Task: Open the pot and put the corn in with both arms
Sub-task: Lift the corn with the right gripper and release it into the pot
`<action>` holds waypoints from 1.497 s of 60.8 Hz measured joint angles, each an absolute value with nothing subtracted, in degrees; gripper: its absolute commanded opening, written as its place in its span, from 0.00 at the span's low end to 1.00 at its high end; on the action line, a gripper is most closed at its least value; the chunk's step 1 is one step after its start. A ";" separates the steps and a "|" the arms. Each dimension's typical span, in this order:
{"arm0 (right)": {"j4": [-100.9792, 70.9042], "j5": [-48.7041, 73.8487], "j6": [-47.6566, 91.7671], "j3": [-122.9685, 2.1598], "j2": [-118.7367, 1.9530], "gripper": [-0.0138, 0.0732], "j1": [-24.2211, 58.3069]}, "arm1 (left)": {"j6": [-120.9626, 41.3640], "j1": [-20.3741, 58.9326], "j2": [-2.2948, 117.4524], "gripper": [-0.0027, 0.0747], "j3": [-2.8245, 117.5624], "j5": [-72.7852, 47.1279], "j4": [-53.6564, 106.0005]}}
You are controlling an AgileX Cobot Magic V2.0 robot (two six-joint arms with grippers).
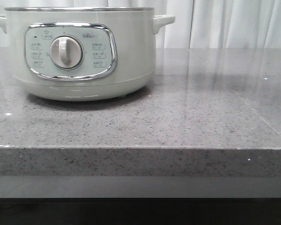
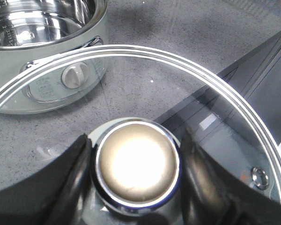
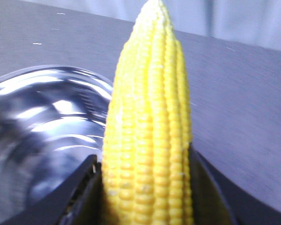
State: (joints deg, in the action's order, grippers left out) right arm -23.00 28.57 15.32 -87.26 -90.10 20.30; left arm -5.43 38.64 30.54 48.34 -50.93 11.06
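The pale greenish-white pot (image 1: 82,51) stands at the back left of the grey counter, dial facing me, with no lid on it. In the left wrist view the pot (image 2: 47,51) shows open, its shiny steel inside bare. My left gripper (image 2: 136,180) is shut on the round knob (image 2: 136,164) of the glass lid (image 2: 234,122), held in the air away from the pot. My right gripper (image 3: 145,187) is shut on the yellow corn (image 3: 150,126), beside the pot's steel inside (image 3: 42,136). Neither gripper shows in the front view.
The grey speckled counter (image 1: 187,117) runs right of the pot to a front edge (image 1: 140,149). White curtains (image 1: 234,23) hang behind. In the left wrist view a dark ledge (image 2: 267,79) lies past the counter's edge.
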 measured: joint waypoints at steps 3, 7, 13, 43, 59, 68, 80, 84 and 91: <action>-23.00 29.40 15.43 -90.24 -91.89 0.42 22.75 | -5.43 38.64 30.54 0.18 48.34 -50.93 11.06; -23.00 30.45 15.62 -93.72 -95.34 0.42 25.65 | -5.43 38.64 30.54 0.18 48.34 -50.93 11.06; -23.00 31.90 15.66 -97.88 -100.23 0.42 29.22 | -5.43 38.64 30.54 0.18 48.34 -50.93 11.06; -22.90 35.96 15.83 -102.68 -110.36 0.83 32.53 | -5.43 38.64 30.54 0.18 48.26 -50.93 11.06; -22.90 35.96 15.83 -102.81 -110.36 0.84 32.53 | -5.43 38.64 30.54 0.18 48.26 -50.93 11.06; -22.90 35.96 15.83 -102.81 -110.36 0.50 32.53 | -5.43 38.64 30.54 0.18 48.26 -50.93 11.06; -22.90 35.62 15.83 -102.81 -109.75 0.08 32.53 | -5.43 38.64 30.54 0.18 48.26 -50.84 11.06; -22.90 35.49 15.83 -102.81 -109.64 0.09 32.53 | -5.43 38.64 30.54 0.18 48.26 -50.84 11.06; -22.90 35.49 15.83 -102.81 -109.53 0.09 31.99 | -5.43 38.64 30.54 0.18 48.26 -50.84 11.06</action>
State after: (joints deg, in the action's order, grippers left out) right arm -22.90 35.49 15.83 -102.81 -109.53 31.99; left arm -5.43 38.64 30.54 48.26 -50.84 11.06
